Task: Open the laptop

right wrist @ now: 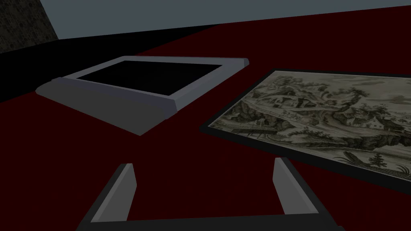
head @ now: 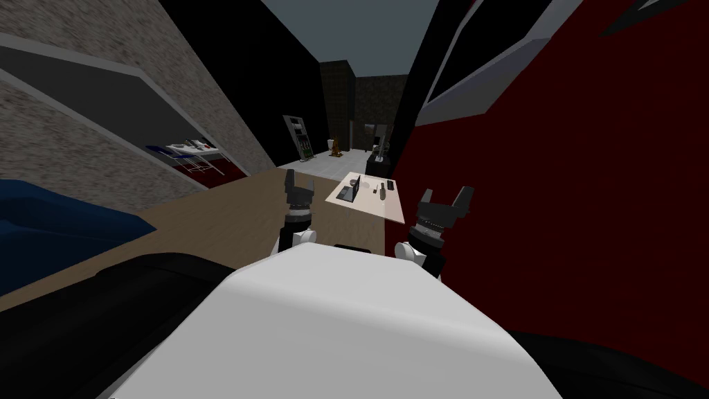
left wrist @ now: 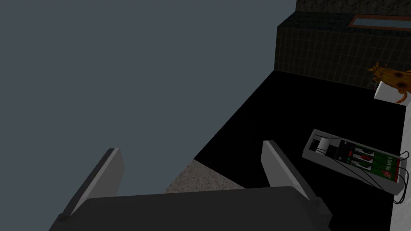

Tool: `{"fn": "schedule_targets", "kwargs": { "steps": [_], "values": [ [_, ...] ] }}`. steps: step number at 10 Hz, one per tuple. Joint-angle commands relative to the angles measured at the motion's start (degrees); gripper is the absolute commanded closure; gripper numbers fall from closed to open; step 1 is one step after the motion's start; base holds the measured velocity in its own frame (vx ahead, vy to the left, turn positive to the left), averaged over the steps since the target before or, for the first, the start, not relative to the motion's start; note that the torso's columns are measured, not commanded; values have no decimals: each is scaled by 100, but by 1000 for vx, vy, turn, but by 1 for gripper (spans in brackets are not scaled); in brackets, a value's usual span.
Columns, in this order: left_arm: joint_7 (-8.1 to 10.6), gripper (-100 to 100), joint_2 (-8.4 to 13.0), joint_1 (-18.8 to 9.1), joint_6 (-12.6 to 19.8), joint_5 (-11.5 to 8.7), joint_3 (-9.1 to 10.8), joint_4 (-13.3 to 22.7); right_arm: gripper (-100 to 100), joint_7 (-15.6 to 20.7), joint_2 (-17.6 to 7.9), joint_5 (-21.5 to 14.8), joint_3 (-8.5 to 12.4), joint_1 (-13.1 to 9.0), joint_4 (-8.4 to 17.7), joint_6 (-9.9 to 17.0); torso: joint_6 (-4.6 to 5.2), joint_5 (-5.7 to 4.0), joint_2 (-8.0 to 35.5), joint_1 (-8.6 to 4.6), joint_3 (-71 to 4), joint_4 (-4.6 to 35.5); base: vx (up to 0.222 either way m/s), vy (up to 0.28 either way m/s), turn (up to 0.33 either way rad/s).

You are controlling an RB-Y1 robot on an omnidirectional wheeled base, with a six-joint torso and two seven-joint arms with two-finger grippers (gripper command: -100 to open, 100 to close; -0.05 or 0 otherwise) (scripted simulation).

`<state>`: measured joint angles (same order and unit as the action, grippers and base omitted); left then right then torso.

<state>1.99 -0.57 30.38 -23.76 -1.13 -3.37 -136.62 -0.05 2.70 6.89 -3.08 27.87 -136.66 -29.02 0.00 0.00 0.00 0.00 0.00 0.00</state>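
Pale table (head: 389, 206) far ahead carries the laptop (head: 347, 191), well apart from both grippers.
The laptop lies at the table's left end. Its grey base is flat and a dark lid seems to stand along its right edge, so the long side runs away from me and the screen faces left, though it is too small to be sure. The left gripper (head: 299, 181) and right gripper (head: 446, 199) are raised in front of me, each with fingers wide apart and holding nothing.

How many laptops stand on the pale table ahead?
1. The laptop stands on the table's left side, beyond the left claw; the small things beside it are too small to name.
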Motion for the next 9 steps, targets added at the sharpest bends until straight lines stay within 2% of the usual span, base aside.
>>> {"fn": "schedule_targets", "kwargs": {
  "steps": [1,9],
  "values": [
    [0,0,0,0,0,0,0,0,0,0,0,0,0,0,0,0,0,0,232,0,-467,235,0,0,0],
    [0,0,0,0,-1,0,0,-2,0,0,0,0,0,0,-2,-1,0,0,3539,0,-7073,3537,0,0,0]
  ]
}}
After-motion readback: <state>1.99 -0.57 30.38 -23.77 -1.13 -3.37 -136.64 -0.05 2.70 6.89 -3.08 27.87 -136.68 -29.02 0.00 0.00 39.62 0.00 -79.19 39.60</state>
